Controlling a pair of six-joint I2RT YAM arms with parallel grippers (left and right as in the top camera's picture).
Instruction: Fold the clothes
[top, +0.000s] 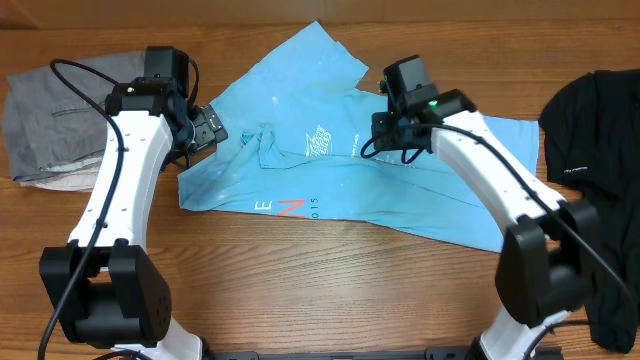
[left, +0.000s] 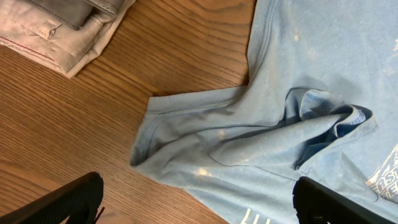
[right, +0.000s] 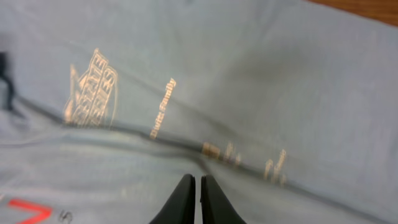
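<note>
Place: a robot test bench, most likely a lab; the room beyond the table is out of view.
Surface: one wood-grain top.
Machines: left arm and right arm, white and black, trailing black cables.
Clothing: T-shirt under the right tool; grey garment outward of the left tool; black garment outward of the right tool.

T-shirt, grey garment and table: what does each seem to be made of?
T-shirt: soft, matte light blue knit, probably cotton; it creases limply and its hems are stitched. Grey garment: heavier woven cloth, matte, with visible seams; fibre unclear. Table: wood-grain surface with a slight sheen, either real wood or laminate.
</note>
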